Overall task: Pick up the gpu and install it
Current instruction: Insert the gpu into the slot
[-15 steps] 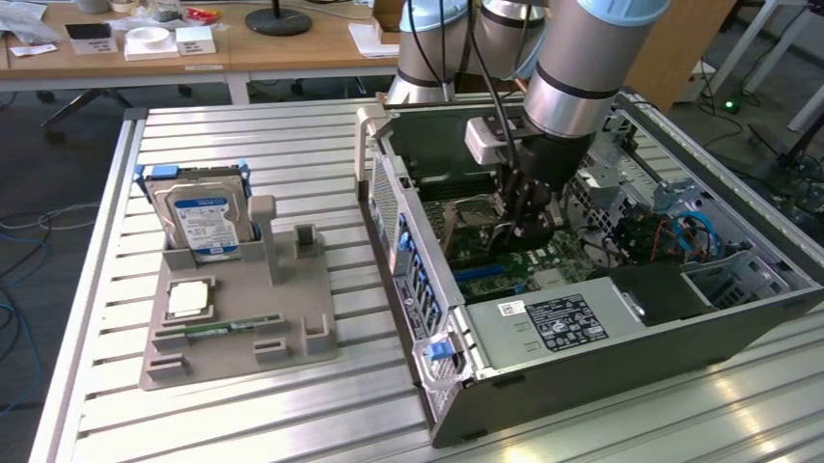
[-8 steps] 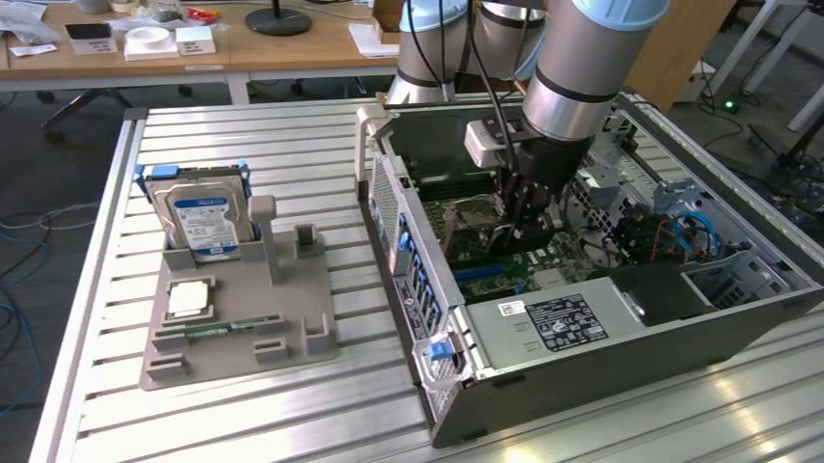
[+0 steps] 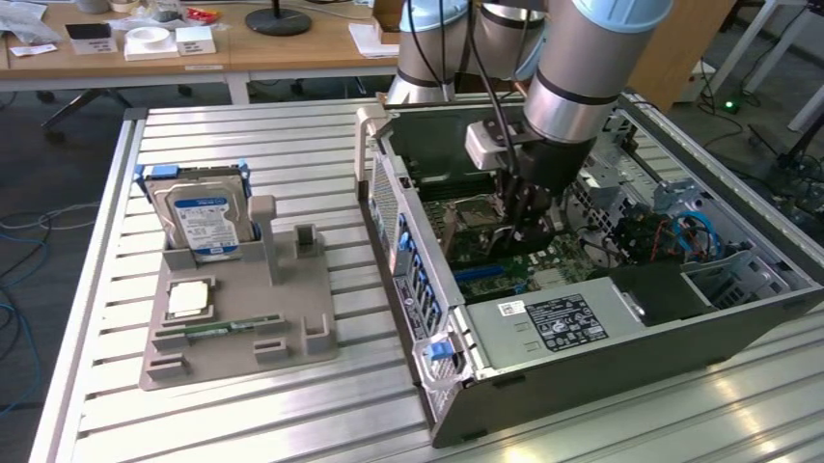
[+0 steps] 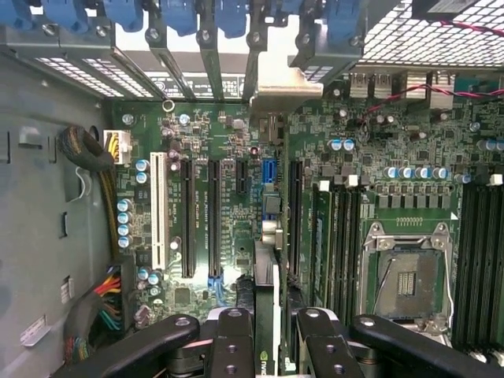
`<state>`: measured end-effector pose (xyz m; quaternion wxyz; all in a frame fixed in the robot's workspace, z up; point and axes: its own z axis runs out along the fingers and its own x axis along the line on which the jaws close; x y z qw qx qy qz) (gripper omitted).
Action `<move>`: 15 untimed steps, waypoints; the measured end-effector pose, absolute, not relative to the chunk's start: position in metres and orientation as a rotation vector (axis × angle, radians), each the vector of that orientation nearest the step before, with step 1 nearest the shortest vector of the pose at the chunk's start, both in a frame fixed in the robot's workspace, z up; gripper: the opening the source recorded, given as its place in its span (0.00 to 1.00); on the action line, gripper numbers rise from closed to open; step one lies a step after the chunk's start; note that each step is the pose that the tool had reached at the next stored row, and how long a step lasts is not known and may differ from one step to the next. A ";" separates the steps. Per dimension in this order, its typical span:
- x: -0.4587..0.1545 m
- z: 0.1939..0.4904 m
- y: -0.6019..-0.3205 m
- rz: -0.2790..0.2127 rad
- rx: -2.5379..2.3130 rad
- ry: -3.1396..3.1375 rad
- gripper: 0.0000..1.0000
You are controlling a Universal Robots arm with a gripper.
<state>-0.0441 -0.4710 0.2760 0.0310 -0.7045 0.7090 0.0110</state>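
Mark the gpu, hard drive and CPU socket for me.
gpu (image 4: 266, 307): wrist view, edge facing the camera.
hard drive (image 3: 204, 217): exterior view, blue-white label.
CPU socket (image 4: 407, 282): wrist view, socket's centre.

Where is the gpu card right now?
In the wrist view the gpu is held edge-on between the fingers, inside the open computer case, over the green motherboard, near its long black slots and the empty processor socket.

Bright, perhaps daylit scene; glare streaks the slatted table (image 3: 721, 405).
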 end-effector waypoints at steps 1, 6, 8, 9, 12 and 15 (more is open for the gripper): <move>-0.045 0.275 -0.471 0.034 -2.171 2.184 0.26; -0.046 0.275 -0.471 0.034 -2.171 2.184 0.26; -0.046 0.273 -0.471 0.034 -2.170 2.184 0.26; -0.046 0.272 -0.471 0.034 -2.171 2.184 0.26; -0.046 0.269 -0.471 0.034 -2.171 2.184 0.26; -0.046 0.267 -0.471 0.034 -2.171 2.184 0.26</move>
